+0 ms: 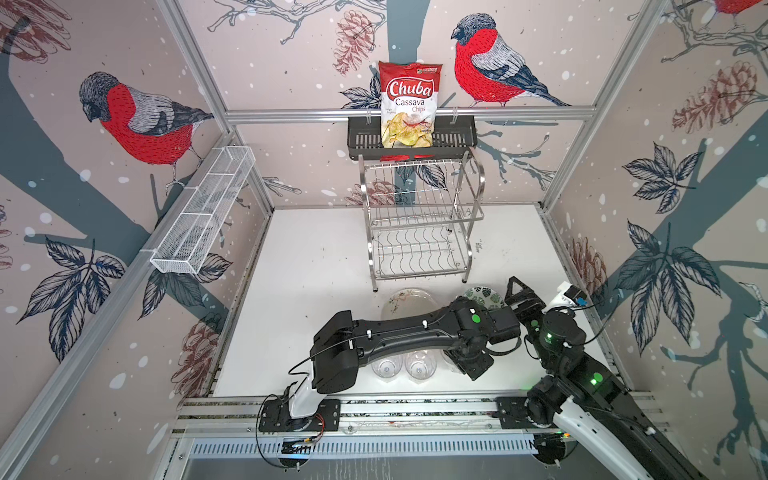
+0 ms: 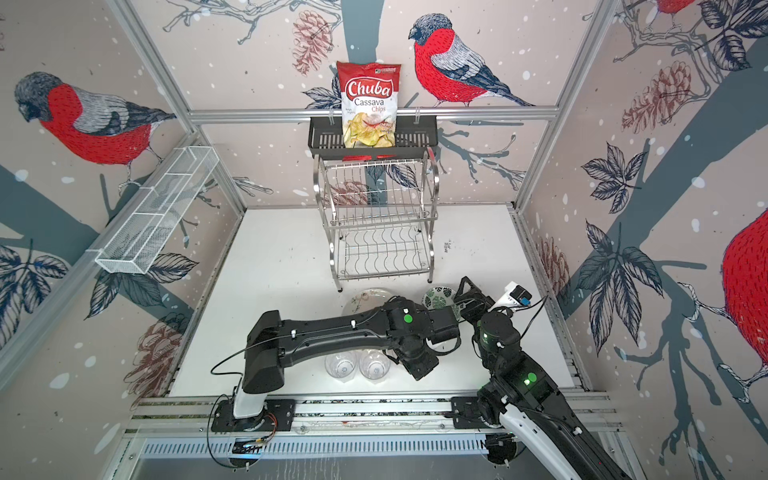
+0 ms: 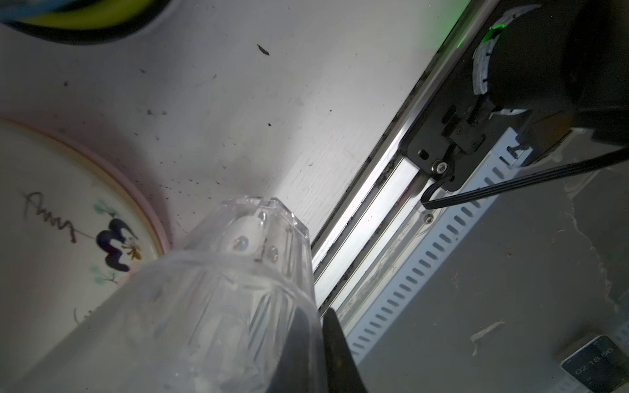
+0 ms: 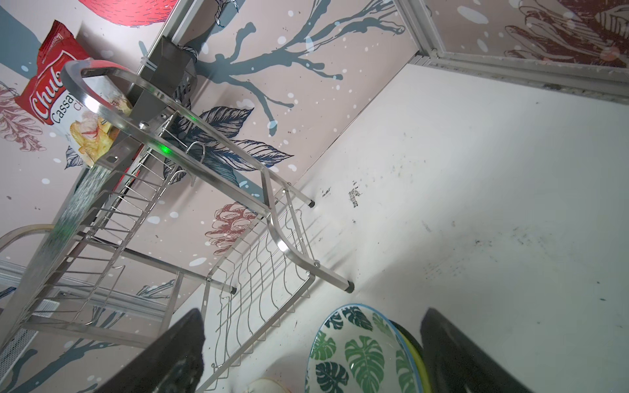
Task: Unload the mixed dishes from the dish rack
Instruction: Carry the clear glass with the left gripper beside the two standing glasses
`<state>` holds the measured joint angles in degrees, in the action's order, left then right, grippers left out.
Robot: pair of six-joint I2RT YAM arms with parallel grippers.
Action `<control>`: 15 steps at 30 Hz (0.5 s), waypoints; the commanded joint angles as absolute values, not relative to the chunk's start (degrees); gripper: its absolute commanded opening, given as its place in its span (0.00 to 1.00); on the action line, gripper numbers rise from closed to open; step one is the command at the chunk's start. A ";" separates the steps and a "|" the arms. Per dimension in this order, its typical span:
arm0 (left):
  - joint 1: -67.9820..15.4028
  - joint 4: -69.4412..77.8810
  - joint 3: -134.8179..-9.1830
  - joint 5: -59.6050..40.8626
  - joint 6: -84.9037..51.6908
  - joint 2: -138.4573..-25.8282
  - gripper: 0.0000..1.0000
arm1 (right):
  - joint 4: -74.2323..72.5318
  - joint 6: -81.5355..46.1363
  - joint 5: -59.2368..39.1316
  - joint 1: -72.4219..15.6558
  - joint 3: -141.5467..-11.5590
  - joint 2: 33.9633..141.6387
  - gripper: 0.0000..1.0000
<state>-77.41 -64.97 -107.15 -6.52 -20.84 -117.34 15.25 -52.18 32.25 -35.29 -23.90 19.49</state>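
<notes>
The left gripper (image 3: 318,326) clamps the wall of a clear faceted tumbler (image 3: 238,289), beside a pink-rimmed floral plate (image 3: 85,221). The right gripper (image 4: 313,320) gapes wide over the green-leaf bowl (image 4: 360,354), which is nested in a lime bowl (image 4: 410,343). Two more tumblers (image 1: 386,368) (image 1: 420,365) stand near the front rail (image 1: 415,405). The two-tier chrome dish rack (image 1: 419,224) stands behind. The left arm (image 1: 395,332) hides part of the plate.

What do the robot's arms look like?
Both are mostly glossy black with chunky rounded shells. The left arm has a white base segment, tiny white clips and a thin black cable looping beside it. The right arm has a white lower part too. Round green lights glow on both.
</notes>
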 commanded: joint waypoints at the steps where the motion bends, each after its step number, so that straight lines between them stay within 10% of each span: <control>1: -77.61 -64.45 -107.55 -8.12 -18.71 -118.48 0.00 | 14.24 -50.49 30.75 -34.23 -23.73 19.79 0.99; 15: -77.50 -62.05 -107.69 -7.15 -16.46 -124.58 0.00 | 11.45 -49.92 25.05 -29.24 -21.93 20.24 0.99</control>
<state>-77.43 -61.89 -107.26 -8.47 -17.74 -123.87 13.74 -50.92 26.81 -29.69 -22.20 20.23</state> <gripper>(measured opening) 0.103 0.992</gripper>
